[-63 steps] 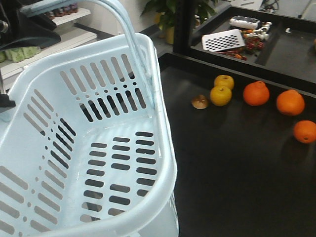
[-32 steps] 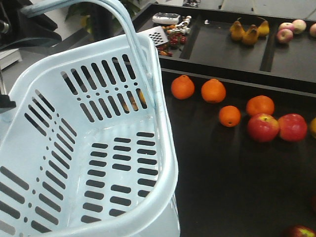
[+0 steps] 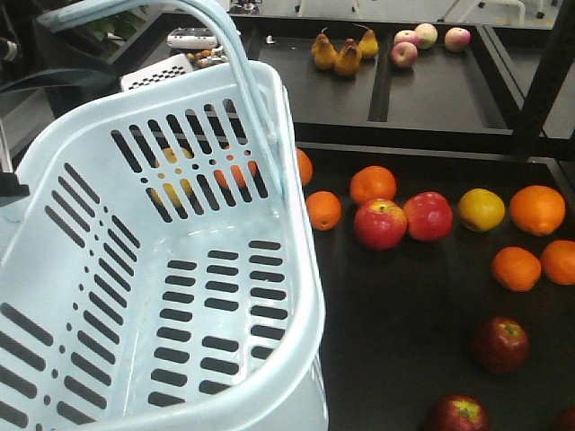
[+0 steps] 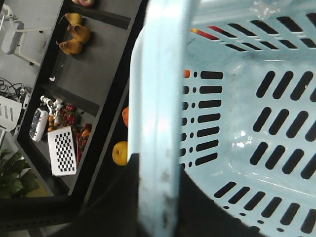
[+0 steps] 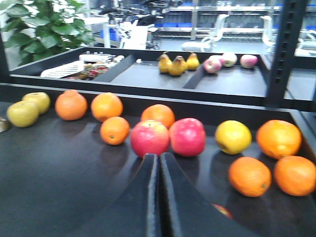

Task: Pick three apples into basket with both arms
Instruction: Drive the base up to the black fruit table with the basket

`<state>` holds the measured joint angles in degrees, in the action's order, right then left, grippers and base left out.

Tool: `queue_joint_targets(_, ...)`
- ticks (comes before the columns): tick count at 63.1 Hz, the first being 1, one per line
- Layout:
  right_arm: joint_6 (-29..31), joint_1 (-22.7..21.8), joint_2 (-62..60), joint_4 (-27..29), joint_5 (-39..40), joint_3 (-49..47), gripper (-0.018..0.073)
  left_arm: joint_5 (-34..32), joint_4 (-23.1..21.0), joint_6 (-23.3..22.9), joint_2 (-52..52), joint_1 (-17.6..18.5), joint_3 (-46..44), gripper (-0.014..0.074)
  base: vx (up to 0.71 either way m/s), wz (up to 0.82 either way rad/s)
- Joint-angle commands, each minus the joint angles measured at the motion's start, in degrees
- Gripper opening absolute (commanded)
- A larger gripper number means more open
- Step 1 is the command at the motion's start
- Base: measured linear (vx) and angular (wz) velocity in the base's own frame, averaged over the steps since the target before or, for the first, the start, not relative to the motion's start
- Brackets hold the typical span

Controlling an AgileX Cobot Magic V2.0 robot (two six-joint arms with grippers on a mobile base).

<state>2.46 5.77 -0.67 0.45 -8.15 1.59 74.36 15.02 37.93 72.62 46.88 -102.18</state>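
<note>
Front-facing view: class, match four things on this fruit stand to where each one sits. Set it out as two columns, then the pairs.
1. basket
2. pears
3. dark-red apples
4. yellow fruit

A. back compartment, left of the pink apples
B. near shelf, bottom right of the picture
C. fills the left side, empty
D. between a red apple and an orange

Pairs: 1-C, 2-A, 3-B, 4-D

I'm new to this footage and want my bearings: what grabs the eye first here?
The big pale blue basket, empty, fills the left of the front view. To its right, on the black shelf, lie oranges and bright red apples, with dark-red apples nearer the camera. In the right wrist view the shut end effector points toward the bright pair.
</note>
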Motion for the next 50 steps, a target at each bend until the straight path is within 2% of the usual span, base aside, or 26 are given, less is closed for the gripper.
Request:
queue_joint_targets(1, 0.59, 0.04, -0.77, -0.45, 4.4, 0.83, -0.0008, -3.0, 0.76, -0.92, -1.13, 0.38, -1.61, -0.0006, 0.07, -0.27)
queue_joint_targets(30, 0.59, 0.04, -0.77, -0.45, 4.4, 0.83, -0.0008, -3.0, 0.76, -0.92, -1.13, 0.38, -1.61, -0.0006, 0.05, -0.2)
queue_joint_targets(50, 0.59, 0.04, -0.77, -0.45, 4.4, 0.83, -0.0008, -3.0, 0.76, -0.92, -1.13, 0.38, -1.61, -0.0006, 0.01, -0.05)
